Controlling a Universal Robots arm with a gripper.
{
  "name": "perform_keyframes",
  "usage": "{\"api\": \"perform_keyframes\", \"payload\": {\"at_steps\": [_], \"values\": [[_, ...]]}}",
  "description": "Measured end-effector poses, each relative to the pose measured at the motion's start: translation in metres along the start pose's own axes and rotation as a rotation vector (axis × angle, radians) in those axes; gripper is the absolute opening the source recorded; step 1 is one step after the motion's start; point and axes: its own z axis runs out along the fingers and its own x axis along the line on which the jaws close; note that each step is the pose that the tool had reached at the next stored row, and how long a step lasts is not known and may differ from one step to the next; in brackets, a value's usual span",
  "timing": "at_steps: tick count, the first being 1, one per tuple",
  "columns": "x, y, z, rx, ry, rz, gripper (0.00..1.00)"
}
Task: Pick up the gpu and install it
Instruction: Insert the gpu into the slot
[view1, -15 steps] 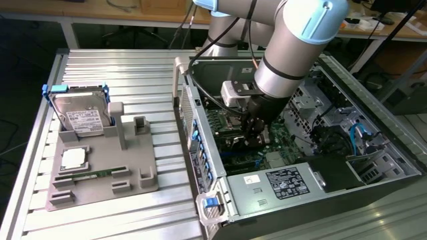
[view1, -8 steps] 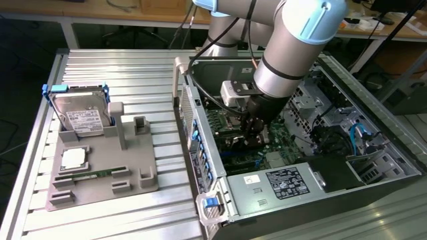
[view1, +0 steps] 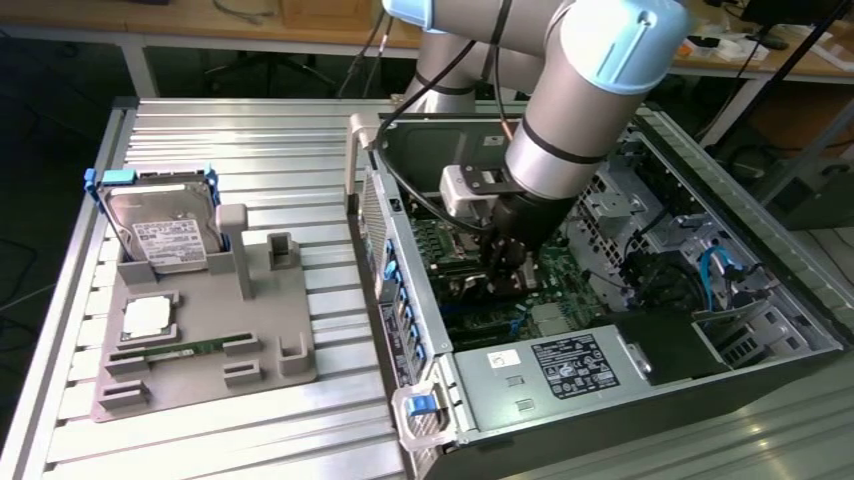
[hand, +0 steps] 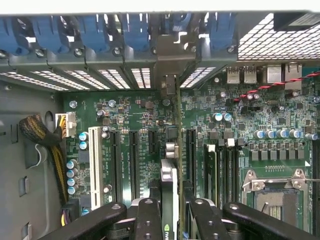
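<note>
Robot arm reaches down into the open black PC tower case lying on its side on the ribbed metal desk. Gripper is narrow, black fingers clamped on the thin dark gpu card, held edge-on. In the wrist view the card stands upright over the green motherboard, between the black expansion slots, its silver-beige metal bracket at the rear slot openings under the blue latches. Can't tell if the card's edge is seated in a slot.

In the exterior view the gripper is deep inside the case, just above the board. To the exterior view's left, well apart, a grey holder tray carries a silver hard drive w/ white label and blue frame, a square CPU and a slim green memory stick.
</note>
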Motion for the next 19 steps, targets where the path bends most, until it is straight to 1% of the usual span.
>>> {"api": "perform_keyframes", "payload": {"at_steps": [3, 7, 8, 11, 14, 19], "values": [[-0.0001, -0.0002, 0.0026, 0.0004, -0.0008, 0.0, 0.27], [-0.0001, -0.0002, 0.0026, 0.0007, -0.0013, 0.0, 0.27], [-0.0004, -0.0003, 0.0024, 0.0017, -0.004, 0.0, 0.27], [-0.0002, -0.0001, -0.0003, 0.0007, -0.0012, 0.0, 0.27], [-0.0004, 0.0, -0.0001, 0.0006, -0.0011, 0.0, 0.27], [-0.0002, -0.0002, 0.0053, 0.0003, -0.0002, 0.0, 0.27]]}}
